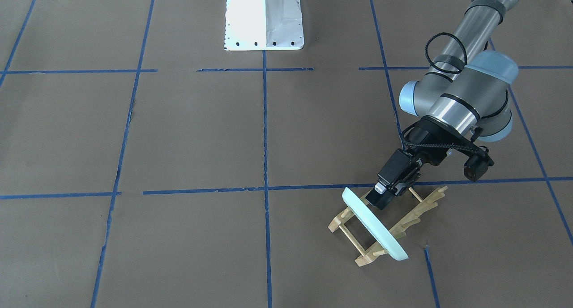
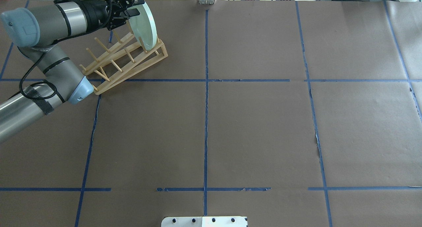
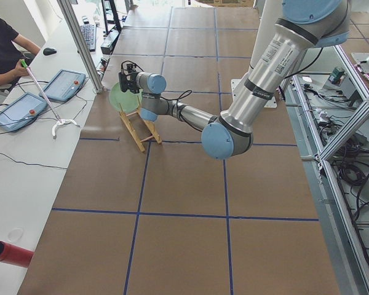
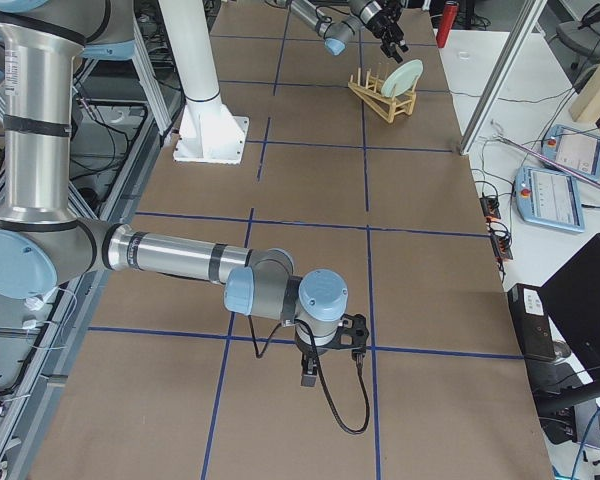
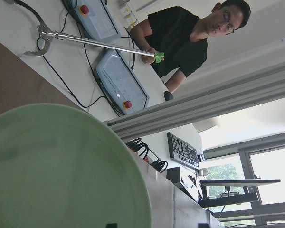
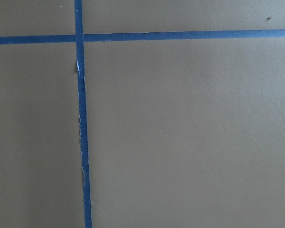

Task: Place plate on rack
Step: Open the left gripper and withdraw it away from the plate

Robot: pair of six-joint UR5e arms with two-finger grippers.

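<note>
The pale mint-green plate [image 1: 376, 223] stands on edge between the end pegs of the light-wood rack [image 1: 416, 215], at the far left of the table in the overhead view. There the plate [image 2: 145, 25] leans in the rack [image 2: 125, 65]. My left gripper [image 1: 379, 195] [image 2: 134, 7] is at the plate's top rim, both fingers on the same side, and looks open. The plate fills the lower left of the left wrist view [image 5: 61, 171]. My right gripper [image 4: 325, 348] hangs low over bare table; I cannot tell if it is open or shut.
The white robot base [image 1: 264, 21] stands at the table's edge. An operator [image 5: 190, 38] sits just beyond the table's far edge behind the rack, holding a grabber stick [image 5: 99, 42]. Control tablets [image 3: 67, 83] lie beside him. Blue tape lines cross the brown table.
</note>
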